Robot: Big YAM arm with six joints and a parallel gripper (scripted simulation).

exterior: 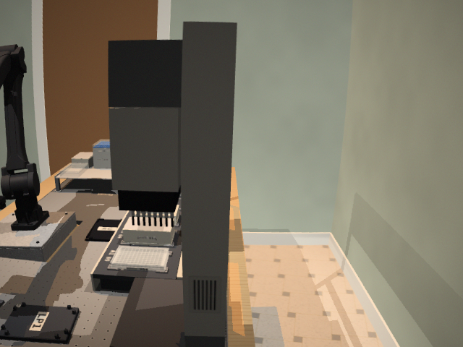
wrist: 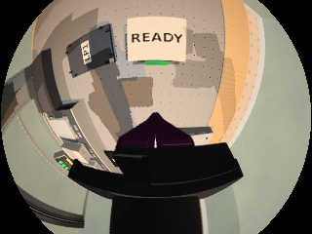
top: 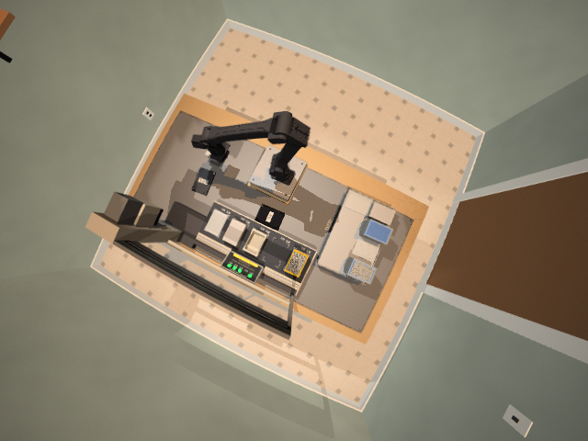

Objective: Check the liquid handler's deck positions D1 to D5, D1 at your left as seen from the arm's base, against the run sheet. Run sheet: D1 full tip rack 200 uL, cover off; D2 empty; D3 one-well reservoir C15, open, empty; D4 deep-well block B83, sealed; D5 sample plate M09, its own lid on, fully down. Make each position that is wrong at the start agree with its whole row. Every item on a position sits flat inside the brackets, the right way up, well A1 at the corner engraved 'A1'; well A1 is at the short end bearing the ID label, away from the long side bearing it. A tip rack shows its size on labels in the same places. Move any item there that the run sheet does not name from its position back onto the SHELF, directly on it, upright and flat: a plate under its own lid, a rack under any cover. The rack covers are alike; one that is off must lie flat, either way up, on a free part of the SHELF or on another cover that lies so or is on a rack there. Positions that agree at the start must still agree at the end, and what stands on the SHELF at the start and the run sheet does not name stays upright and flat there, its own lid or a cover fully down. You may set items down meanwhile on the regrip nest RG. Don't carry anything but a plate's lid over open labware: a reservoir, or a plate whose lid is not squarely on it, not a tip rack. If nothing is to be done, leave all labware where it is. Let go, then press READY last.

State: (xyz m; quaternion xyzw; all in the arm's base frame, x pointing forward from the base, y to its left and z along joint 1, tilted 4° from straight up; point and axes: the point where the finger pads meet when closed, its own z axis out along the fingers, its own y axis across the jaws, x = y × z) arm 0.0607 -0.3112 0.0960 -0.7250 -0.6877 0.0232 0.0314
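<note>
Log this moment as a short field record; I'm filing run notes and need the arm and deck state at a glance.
end effector: shut, holding nothing
aimed at: READY button, not touching it yet
nearby plate: dark LP1 plate, left of READY in the wrist view
deck: three pale items and a yellow-framed rack in the row
status panel: green lights showing
shelf: several items, including a blue-topped one

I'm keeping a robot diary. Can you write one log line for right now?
claw: shut, empty | position: above READY button | contact: cannot tell | LP1 plate: beside button
</note>
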